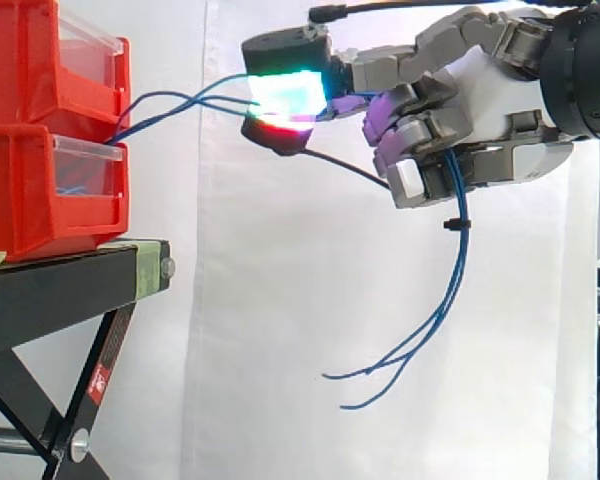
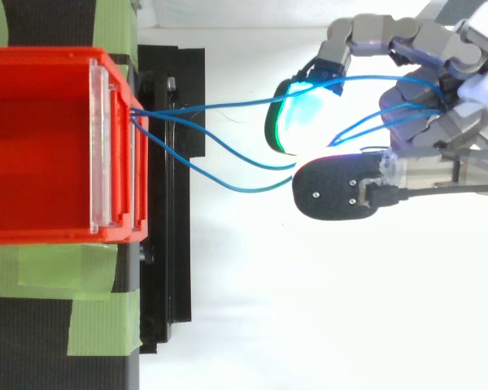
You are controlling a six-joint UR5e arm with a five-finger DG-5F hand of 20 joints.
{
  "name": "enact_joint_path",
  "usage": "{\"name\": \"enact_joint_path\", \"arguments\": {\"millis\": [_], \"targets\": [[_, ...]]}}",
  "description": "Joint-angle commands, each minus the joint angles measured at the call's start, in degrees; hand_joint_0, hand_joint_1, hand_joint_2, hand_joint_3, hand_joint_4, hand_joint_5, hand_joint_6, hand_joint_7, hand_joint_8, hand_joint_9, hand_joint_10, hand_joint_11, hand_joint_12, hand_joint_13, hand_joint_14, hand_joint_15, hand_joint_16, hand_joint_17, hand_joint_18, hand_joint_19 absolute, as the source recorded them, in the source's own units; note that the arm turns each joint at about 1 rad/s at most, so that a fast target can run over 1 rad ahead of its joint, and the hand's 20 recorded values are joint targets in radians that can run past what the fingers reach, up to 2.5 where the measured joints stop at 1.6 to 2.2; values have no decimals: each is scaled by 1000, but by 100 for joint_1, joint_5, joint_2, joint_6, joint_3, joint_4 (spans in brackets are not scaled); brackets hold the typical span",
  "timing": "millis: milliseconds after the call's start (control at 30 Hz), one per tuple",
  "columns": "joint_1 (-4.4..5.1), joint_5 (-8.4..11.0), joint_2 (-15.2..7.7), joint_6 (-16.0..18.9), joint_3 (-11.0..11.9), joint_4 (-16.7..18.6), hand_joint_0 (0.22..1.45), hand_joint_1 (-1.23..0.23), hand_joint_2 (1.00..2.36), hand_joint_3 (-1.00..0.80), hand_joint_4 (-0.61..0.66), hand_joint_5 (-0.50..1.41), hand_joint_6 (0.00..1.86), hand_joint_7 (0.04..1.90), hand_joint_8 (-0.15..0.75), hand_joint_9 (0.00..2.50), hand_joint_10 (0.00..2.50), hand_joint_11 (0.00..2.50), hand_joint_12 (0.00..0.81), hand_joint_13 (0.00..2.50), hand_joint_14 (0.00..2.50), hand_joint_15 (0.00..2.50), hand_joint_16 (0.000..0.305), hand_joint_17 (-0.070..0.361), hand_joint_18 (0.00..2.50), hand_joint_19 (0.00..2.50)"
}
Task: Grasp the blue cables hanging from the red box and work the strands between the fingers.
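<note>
Because the grey-and-white robot hand is closed round the thin blue cables, trouble would most likely start in that grip. Its glowing fingertip pads, at the hand's nine o'clock end in the side view, pinch the strands between them. Further fingers curl over the bundle close to the palm. From there the cables drop toward six o'clock, pass a small black cable tie just below the curled fingers, and finish in loose ends hanging free. I judge that the tie could catch on a finger if the bundle is drawn up through the hand, jamming the strands instead of letting them slide.

Toward nine o'clock the strands run in shallow curves to the front of the stacked red plastic bins. They emerge about where the upper bin meets the lower; which one holds them I cannot tell. In the top view they leave one spot by the clear plastic front panel and fan apart toward the hand, so one strand may slip out of the pinch while the others are worked. Little slack shows, so a pull toward three o'clock could drag the cables out or shift the bins on the black metal stand. Behind everything hangs the white curtain.
</note>
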Motion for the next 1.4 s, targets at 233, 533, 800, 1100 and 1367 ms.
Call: {"name": "enact_joint_path", "arguments": {"millis": [233, 533, 800, 1100, 1367], "targets": [[0, 9, 0, 18, 0, 8, 846, -764, 1012, -631, 141, 291, 183, 1437, 545, 1326, 2500, 2500, 672, 1690, 2500, 1934, 201, 151, 1950, 713], [0, 44, 0, 0, 0, 8, 784, -754, 1000, -1000, 180, 324, 341, 1365, 545, 1326, 2500, 2500, 672, 1690, 2500, 1934, 201, 151, 1950, 713], [0, 53, 0, -35, 0, 17, 807, -669, 1000, -1000, 180, 384, 431, 1345, 545, 1326, 2500, 2500, 672, 1690, 2500, 1934, 201, 151, 1950, 713], [0, 53, -9, -290, 0, 140, 814, -624, 1000, -1000, 199, 394, 427, 1349, 545, 1326, 2500, 2500, 672, 1690, 2500, 1934, 201, 151, 1950, 713], [-9, 317, -70, -896, 0, 834, 831, -622, 1000, -1000, 199, 395, 426, 1345, 545, 1326, 2500, 2500, 672, 1690, 2500, 1934, 201, 151, 1950, 713]]}}
